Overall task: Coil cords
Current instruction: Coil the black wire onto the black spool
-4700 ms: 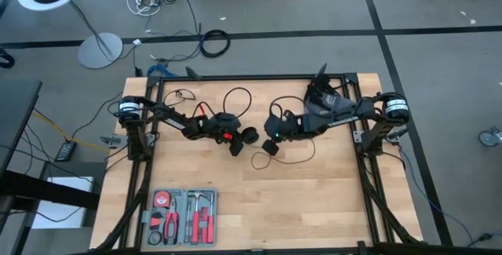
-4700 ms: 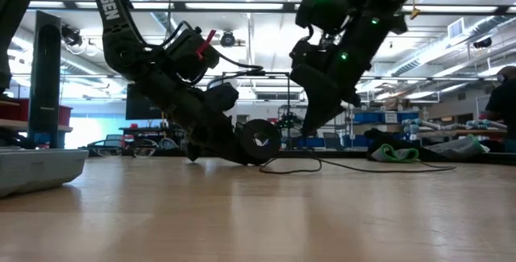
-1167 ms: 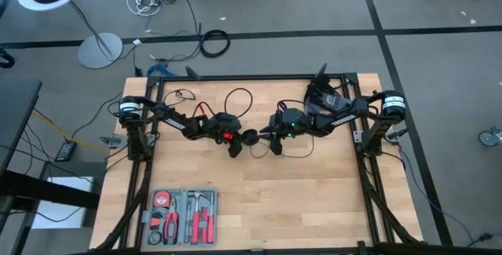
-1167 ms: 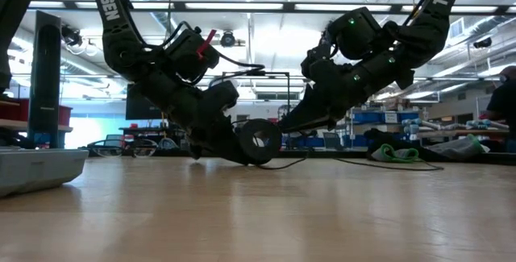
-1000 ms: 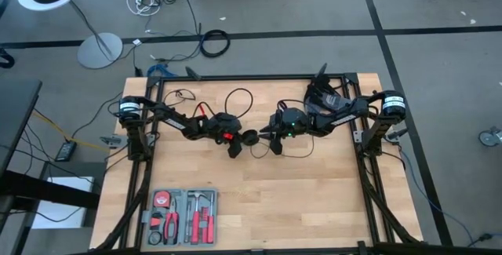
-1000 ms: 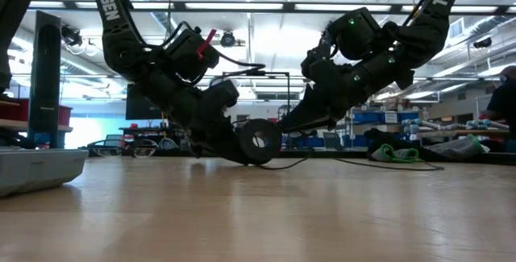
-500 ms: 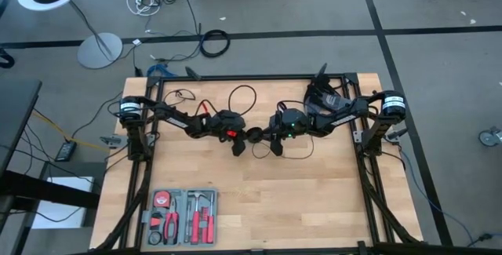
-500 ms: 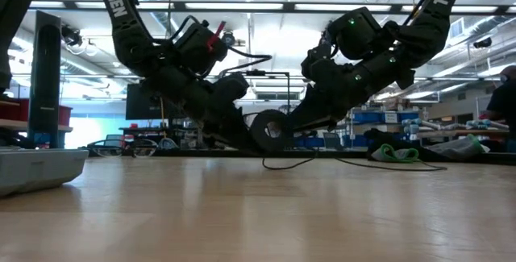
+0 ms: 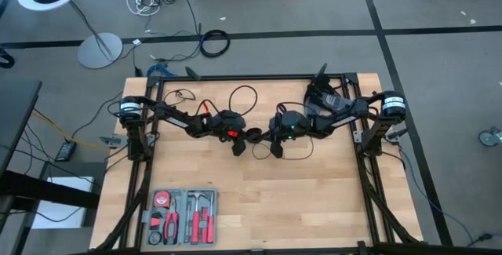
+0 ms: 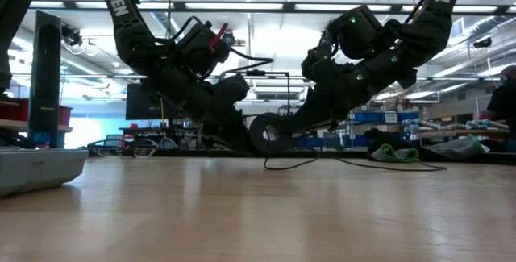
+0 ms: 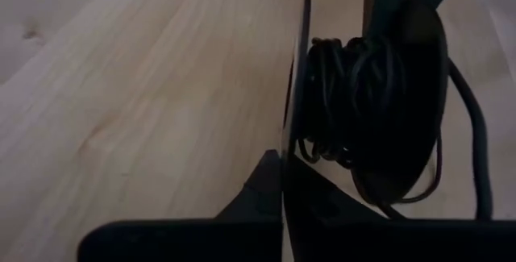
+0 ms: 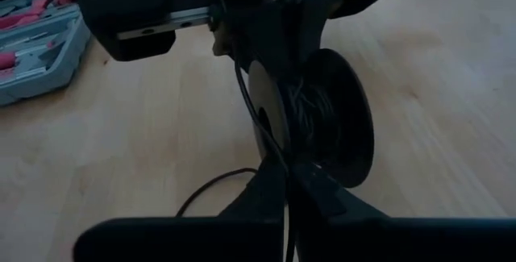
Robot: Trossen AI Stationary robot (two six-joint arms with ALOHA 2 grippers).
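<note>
The cord is a thin black line wound on a round black puck point(image 9: 255, 136) shaped like a spool, which hangs on edge between my two grippers at mid-table. The coil point(image 11: 347, 93) sits between the puck's two discs. A loose stretch of cord point(image 9: 294, 153) lies in a loop on the wood toward the right arm. My left gripper point(image 9: 245, 137) comes from the left and is shut on the puck. My right gripper point(image 9: 267, 138) comes from the right and is shut just beside the puck, with the cord running into it. My left gripper pinches the rim of the puck's thin disc point(image 11: 289, 161) between its two fingers, slanting down from the table's left. The puck stands on edge just above the wood point(image 10: 266, 131). My right gripper is shut on the thin cord point(image 12: 278, 153) where it leaves the puck, slanting down from the table's right. The cord passes between the fingers point(image 12: 318, 193). Whether they also touch the puck's rim I cannot tell.
A grey tool case point(image 9: 182, 216) with red-handled tools lies at the near left of the table, also seen in the right wrist view point(image 12: 32, 60). Bare wood stretches across the near half. The table's dark frame point(image 9: 251, 77) runs along the far edge.
My left gripper has risen a little and gone toward the table's right edge with the puck, which has come up off the wood and closer to my right gripper. The loose cord still lies on the table.
</note>
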